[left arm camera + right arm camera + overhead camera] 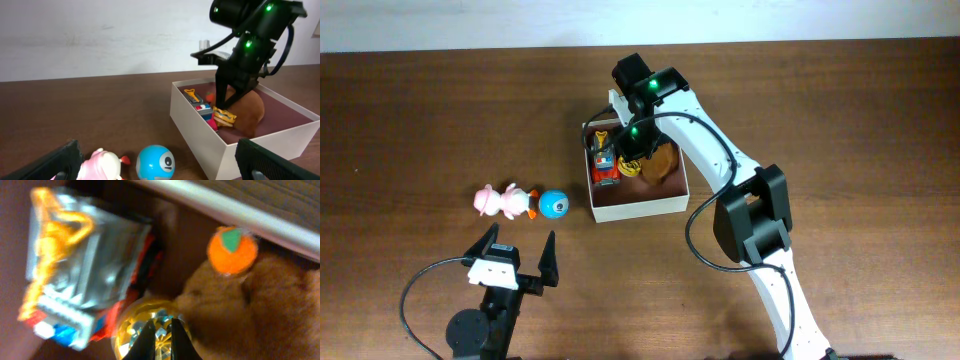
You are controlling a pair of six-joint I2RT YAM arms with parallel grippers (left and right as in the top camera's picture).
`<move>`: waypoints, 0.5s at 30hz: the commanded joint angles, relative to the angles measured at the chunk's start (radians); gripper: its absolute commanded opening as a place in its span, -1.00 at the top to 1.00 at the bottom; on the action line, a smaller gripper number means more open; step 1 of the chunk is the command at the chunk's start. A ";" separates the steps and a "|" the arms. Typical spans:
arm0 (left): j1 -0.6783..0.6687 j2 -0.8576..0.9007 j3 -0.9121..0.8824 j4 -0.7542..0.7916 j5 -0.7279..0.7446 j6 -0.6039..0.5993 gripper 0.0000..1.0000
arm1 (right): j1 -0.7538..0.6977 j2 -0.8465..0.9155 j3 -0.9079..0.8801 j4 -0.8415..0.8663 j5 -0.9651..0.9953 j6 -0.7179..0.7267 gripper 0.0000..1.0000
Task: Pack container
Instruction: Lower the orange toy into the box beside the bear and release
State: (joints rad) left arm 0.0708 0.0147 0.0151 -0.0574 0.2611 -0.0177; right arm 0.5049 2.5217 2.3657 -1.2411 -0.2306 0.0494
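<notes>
The container (642,209) is a white-walled square box with a pinkish-brown inside, at the table's middle; it also shows in the left wrist view (197,131). Inside it lie a silver, red and blue toy vehicle (80,275), a brown plush (250,310) with an orange ball (232,250), and a gold faceted toy (145,325). My right gripper (631,150) reaches down into the container, its fingers (162,342) nearly together on the gold toy. My left gripper (516,256) is open and empty near the table's front edge, short of the pink toy and the blue ball.
A pink and white pig toy (498,201) and a blue ball with a face (554,204) lie side by side on the wood table, left of the container. In the left wrist view the ball (155,162) sits between my open fingers' span, close to the container's wall.
</notes>
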 commanded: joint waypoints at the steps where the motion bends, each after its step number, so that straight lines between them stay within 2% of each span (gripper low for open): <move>1: -0.005 -0.009 -0.006 -0.003 -0.004 0.011 -0.99 | -0.011 0.053 0.006 0.003 0.025 0.004 0.87; 7: -0.005 -0.009 -0.006 -0.003 -0.004 0.011 -0.99 | -0.023 0.038 0.031 -0.009 0.014 0.004 0.92; 15: -0.005 -0.009 -0.006 -0.003 -0.004 0.011 -0.99 | -0.029 0.022 0.241 -0.092 0.017 -0.001 0.92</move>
State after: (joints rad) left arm 0.0708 0.0147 0.0151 -0.0574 0.2607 -0.0181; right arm 0.4881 2.5542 2.4985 -1.3109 -0.2249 0.0517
